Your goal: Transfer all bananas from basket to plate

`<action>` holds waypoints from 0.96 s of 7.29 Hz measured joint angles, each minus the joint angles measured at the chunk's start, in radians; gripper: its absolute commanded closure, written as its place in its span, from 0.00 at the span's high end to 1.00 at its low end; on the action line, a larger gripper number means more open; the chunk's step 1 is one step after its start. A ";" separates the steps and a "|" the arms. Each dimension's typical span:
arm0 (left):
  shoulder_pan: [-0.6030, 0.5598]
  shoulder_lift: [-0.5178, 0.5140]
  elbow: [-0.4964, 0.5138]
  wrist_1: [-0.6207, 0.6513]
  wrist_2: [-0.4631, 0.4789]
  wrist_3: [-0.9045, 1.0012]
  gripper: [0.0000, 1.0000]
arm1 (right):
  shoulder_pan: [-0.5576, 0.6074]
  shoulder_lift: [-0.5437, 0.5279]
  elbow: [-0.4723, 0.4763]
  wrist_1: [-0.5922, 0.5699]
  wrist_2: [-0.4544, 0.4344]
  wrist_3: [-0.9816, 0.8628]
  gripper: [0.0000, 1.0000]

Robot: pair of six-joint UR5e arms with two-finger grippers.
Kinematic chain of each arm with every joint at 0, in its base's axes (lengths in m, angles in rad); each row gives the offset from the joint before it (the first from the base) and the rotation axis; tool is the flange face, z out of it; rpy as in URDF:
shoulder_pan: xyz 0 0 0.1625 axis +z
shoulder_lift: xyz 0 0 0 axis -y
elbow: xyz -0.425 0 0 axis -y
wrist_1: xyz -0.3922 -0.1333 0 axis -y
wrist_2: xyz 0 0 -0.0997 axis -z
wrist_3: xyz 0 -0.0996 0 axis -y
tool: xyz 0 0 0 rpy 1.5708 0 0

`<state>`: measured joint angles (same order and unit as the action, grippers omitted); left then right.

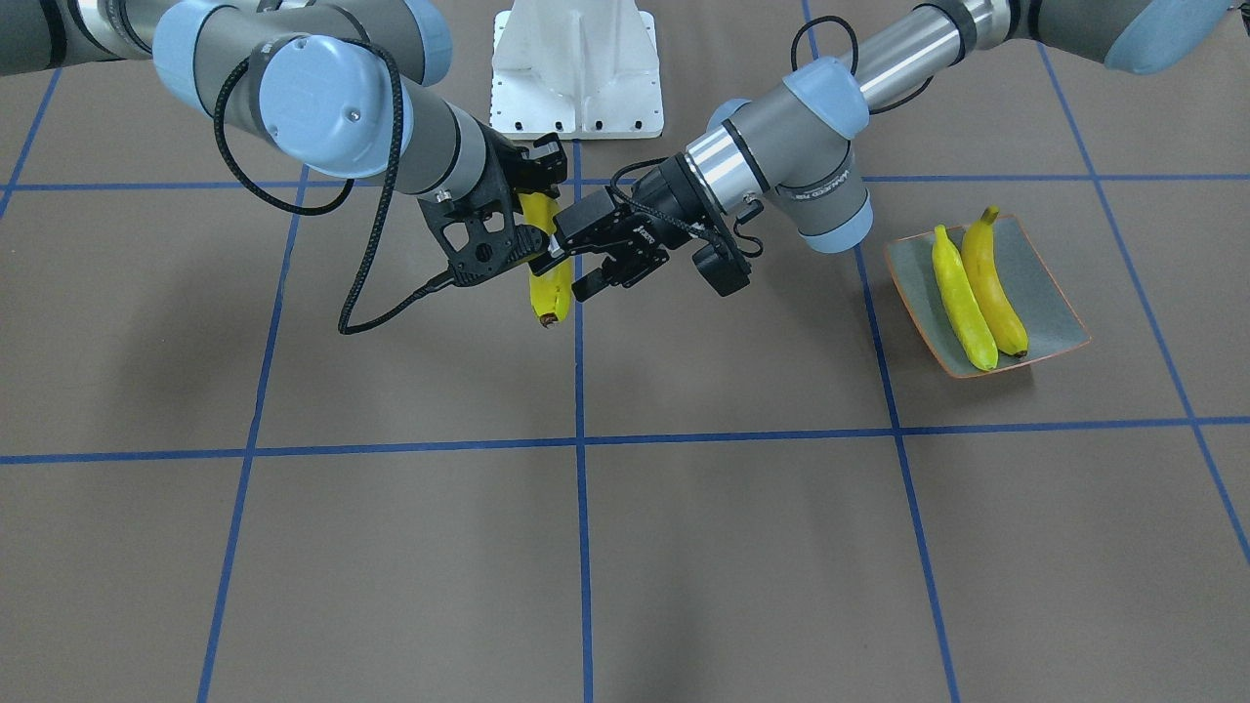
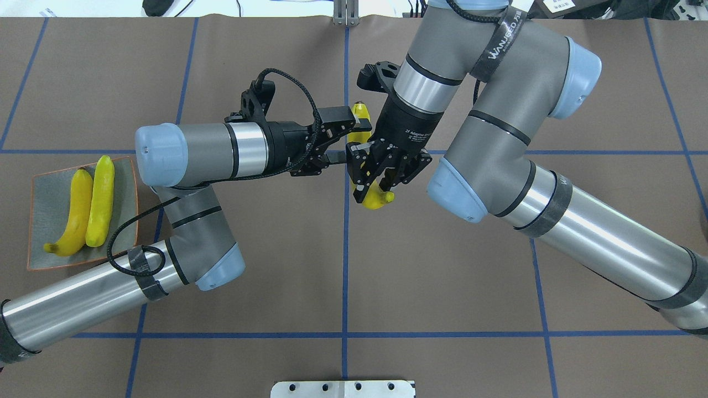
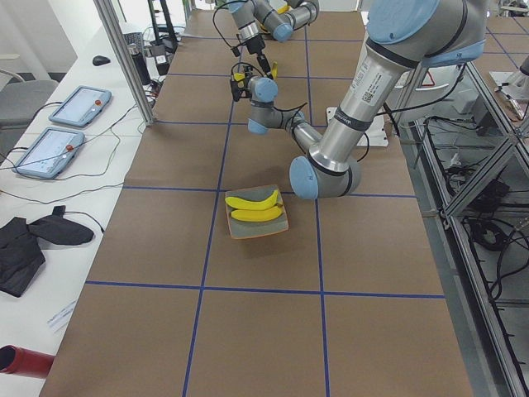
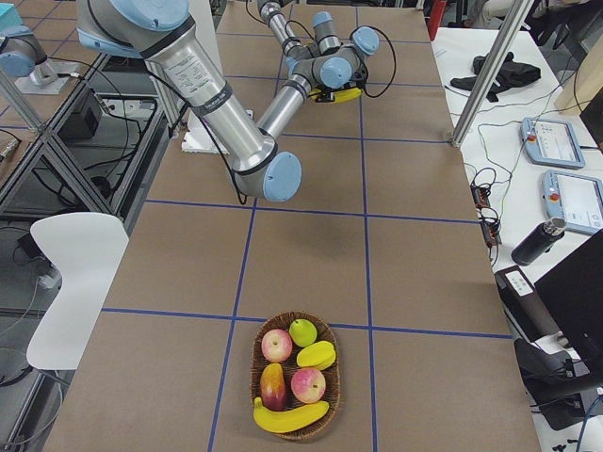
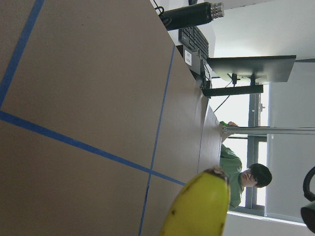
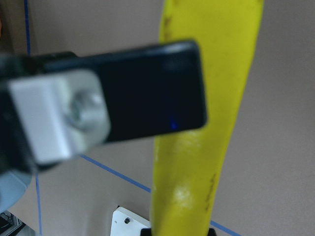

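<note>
step: mid-air handover | right hand (image 2: 373, 185) grips banana (image 2: 376, 200) | left hand (image 2: 345, 139) open beside it, to ferry it to plate (image 2: 41, 193) at 9 o'clock, likely beyond right's reach

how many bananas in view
4. A pale banana and a golden banana lie on the plate, a third banana is in the right end effector, a fourth banana in the basket, where fruit might hide more.

I read held banana (image 1: 550, 283) yellow, dark-tipped | plate (image 1: 1053, 295) grey-green, orange-rimmed | table (image 1: 684, 566) brown, blue grid lines | arm joint caps (image 1: 322, 98) pale blue
</note>
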<state>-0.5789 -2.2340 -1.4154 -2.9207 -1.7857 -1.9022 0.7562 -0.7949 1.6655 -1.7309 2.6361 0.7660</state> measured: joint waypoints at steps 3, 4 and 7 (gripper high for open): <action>0.017 -0.002 -0.005 0.000 0.000 -0.002 0.76 | 0.000 0.001 0.000 0.001 0.001 0.003 0.00; 0.020 -0.003 -0.006 0.000 0.000 -0.003 0.57 | 0.000 0.001 0.000 0.002 0.001 0.003 0.00; 0.022 -0.002 -0.006 0.000 0.000 -0.001 0.00 | -0.001 -0.001 -0.001 0.003 0.002 0.003 0.41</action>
<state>-0.5569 -2.2362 -1.4219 -2.9209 -1.7861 -1.9031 0.7552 -0.7960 1.6650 -1.7275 2.6381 0.7686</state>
